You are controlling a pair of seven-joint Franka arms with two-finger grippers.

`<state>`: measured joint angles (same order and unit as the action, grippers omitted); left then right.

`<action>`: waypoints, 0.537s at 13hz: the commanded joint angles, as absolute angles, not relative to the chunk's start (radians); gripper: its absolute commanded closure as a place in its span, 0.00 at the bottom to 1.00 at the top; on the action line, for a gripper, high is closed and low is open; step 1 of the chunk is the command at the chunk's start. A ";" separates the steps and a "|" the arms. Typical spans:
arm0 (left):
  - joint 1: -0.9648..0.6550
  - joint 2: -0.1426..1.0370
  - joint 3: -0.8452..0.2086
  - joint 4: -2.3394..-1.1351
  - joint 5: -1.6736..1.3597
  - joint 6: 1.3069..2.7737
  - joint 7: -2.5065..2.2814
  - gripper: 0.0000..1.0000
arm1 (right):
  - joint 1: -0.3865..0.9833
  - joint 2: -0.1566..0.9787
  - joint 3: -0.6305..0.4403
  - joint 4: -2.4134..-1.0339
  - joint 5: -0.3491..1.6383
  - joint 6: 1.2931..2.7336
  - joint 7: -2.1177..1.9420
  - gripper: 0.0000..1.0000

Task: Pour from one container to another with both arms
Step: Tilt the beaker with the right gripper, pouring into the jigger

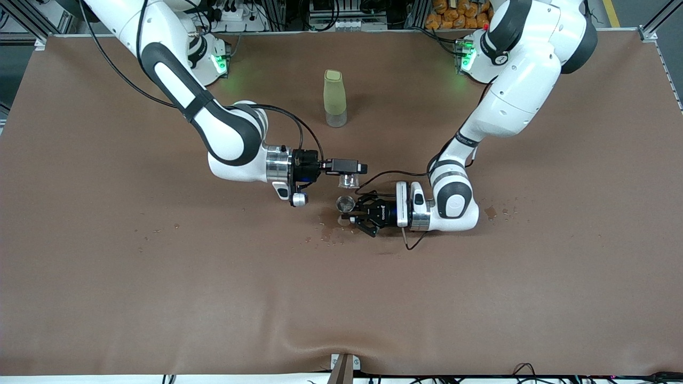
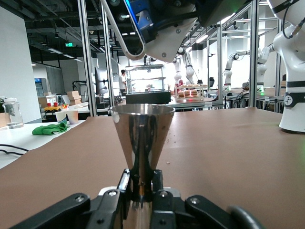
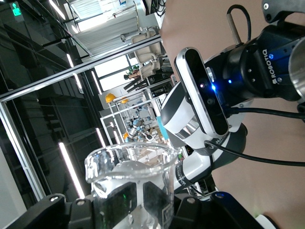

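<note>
My right gripper (image 1: 351, 169) is shut on the tiny clear glass cup (image 1: 349, 181), held in the air just over the steel jigger (image 1: 346, 204). In the right wrist view the glass cup (image 3: 131, 183) sits between the fingers (image 3: 112, 202), tipped on its side, with droplets inside. My left gripper (image 1: 358, 214) lies low over the brown table, shut on the jigger. The left wrist view has the jigger (image 2: 143, 136) standing upright with the fingers (image 2: 123, 181) clamped at its narrow waist. The right arm's wrist (image 2: 162, 28) hangs above the jigger's mouth.
A tall pale-green bottle (image 1: 334, 98) stands farther from the front camera, between the two bases. Wet spots (image 1: 332, 233) darken the brown cloth near the jigger, and more drops (image 1: 499, 210) lie toward the left arm's end. The left arm's camera housing (image 3: 205, 93) shows in the right wrist view.
</note>
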<state>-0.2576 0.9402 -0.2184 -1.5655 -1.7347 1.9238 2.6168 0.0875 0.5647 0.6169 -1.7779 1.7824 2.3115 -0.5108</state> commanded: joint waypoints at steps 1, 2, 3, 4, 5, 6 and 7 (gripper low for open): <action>-0.249 0.887 -0.219 -1.628 -1.752 1.907 2.609 1.00 | 0.095 0.552 0.609 -1.776 1.831 2.303 -0.488 1.00; -0.249 0.887 -0.219 -1.628 -1.752 1.908 2.609 1.00 | 0.095 0.551 0.607 -1.776 1.822 2.304 -0.500 1.00; -0.249 0.887 -0.219 -1.628 -1.752 1.907 2.609 1.00 | 0.095 0.549 0.604 -1.773 1.803 2.306 -0.526 1.00; -0.250 0.885 -0.219 -1.626 -1.752 1.907 2.609 1.00 | 0.095 0.548 0.603 -1.770 1.774 2.310 -0.585 1.00; -0.249 0.885 -0.219 -1.626 -1.752 1.907 2.609 1.00 | 0.089 0.548 0.598 -1.770 1.751 2.310 -0.622 1.00; -0.249 0.885 -0.219 -1.625 -1.752 1.907 2.599 1.00 | 0.089 0.546 0.574 -1.770 1.702 2.310 -0.690 1.00; -0.249 0.885 -0.219 -1.624 -1.752 1.907 2.599 1.00 | 0.089 0.546 0.566 -1.770 1.656 2.315 -0.754 1.00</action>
